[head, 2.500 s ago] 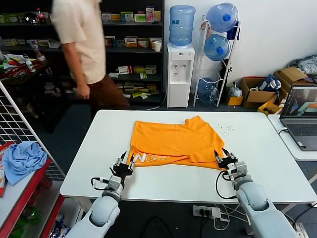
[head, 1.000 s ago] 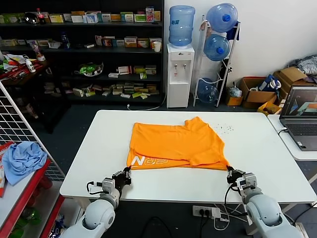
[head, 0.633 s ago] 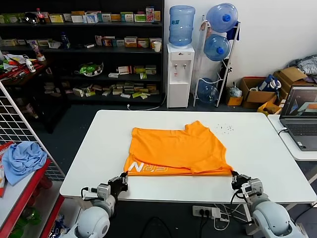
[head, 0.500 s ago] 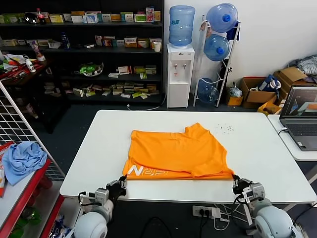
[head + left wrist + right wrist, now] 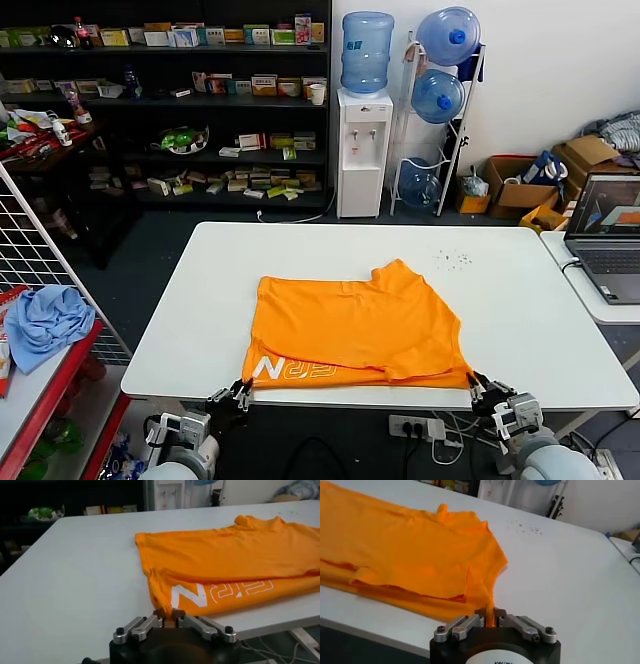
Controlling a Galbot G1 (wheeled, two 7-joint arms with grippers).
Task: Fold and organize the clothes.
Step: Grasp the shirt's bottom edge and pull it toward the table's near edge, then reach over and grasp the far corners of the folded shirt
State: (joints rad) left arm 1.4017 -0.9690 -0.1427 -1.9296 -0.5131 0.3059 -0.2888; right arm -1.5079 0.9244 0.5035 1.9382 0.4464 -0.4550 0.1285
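- Cloth, light blue (image 5: 46, 318), lies bunched on a red rack (image 5: 62, 385) at the far left, well apart from the table (image 5: 190, 300)
- Left pincer (image 5: 236, 396) sits at the near table edge, just off the near-left corner of the orange T-shirt (image 5: 355, 325); in the left wrist view its fingertips (image 5: 159, 614) stand close together with a small fold of the shirt's hem between them, so it looks clamped on the T-shirt corner
- The orange T-shirt lies folded on the white table, drawn toward the near edge, its near hem almost at the table's rim
- White block lettering (image 5: 305, 371) shows along the near strip of the shirt, nearer the left pincer; the upper layer covers the rest
- A sleeve or collar peak rises at the far side of the shirt, right of its middle
- Right pincer (image 5: 487, 393) sits at the near table edge by the near-right corner of the shirt; in the right wrist view a thin tail of orange fabric runs down between its fingertips (image 5: 502, 614), which stand close together on it
- Small dark specks (image 5: 452, 260) dot the table beyond the shirt's far right
- An open laptop (image 5: 606, 232) stands on a neighbouring table at the far right
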